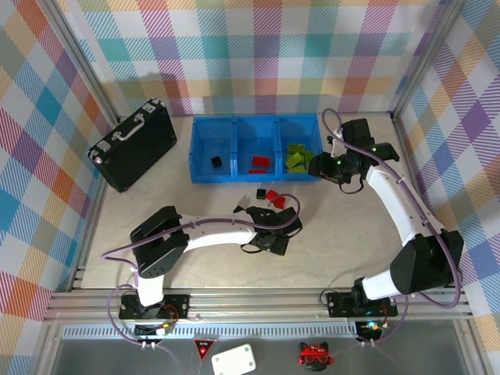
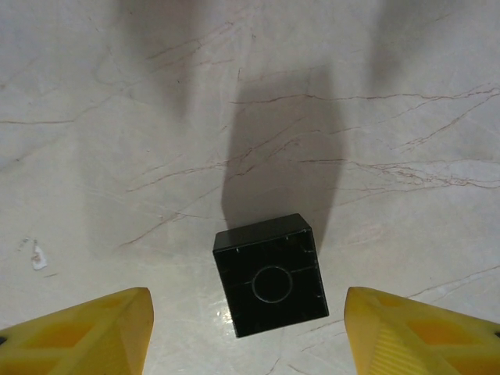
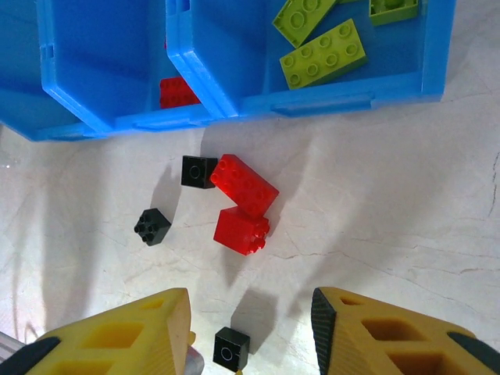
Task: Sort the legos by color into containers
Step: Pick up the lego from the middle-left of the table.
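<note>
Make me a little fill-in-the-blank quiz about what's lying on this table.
The lime-green bricks lie in the blue tray's ___ compartment.
The cube between the left gripper's open fingers is ___.
The two biggest loose bricks on the table are ___.
The black case stands to the tray's ___.
Missing words: right, black, red, left.

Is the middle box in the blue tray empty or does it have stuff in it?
Not empty: the middle compartment of the blue tray has red legos lying on its floor.
</note>
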`<state>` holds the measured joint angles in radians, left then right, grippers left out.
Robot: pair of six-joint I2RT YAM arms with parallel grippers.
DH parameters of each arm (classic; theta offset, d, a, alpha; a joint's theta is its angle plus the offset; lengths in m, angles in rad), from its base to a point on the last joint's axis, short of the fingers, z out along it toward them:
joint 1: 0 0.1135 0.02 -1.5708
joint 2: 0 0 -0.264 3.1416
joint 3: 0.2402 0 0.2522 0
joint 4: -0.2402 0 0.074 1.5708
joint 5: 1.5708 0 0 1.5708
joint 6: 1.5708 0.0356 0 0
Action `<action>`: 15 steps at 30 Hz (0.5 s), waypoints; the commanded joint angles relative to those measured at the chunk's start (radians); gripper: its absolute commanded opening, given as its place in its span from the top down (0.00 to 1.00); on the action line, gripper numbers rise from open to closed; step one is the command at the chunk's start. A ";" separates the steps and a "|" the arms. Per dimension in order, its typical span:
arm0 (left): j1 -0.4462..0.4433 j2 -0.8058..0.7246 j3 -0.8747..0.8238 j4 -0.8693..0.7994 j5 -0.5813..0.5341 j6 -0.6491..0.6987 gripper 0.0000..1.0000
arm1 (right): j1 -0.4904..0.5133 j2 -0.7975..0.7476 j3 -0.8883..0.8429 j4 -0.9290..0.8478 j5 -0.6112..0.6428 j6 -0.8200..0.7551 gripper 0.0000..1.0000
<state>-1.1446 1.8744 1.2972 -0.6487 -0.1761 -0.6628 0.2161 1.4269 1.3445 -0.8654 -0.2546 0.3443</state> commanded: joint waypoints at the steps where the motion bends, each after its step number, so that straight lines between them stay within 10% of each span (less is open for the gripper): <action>1: -0.009 0.034 0.034 -0.046 0.013 -0.042 0.35 | -0.003 -0.035 -0.006 -0.008 -0.002 0.012 0.53; 15: -0.009 0.093 0.066 -0.035 0.024 -0.030 0.59 | -0.003 -0.065 -0.015 -0.015 -0.018 0.018 0.53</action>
<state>-1.1450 1.9553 1.3350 -0.6548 -0.1535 -0.6922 0.2161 1.3880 1.3407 -0.8661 -0.2558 0.3553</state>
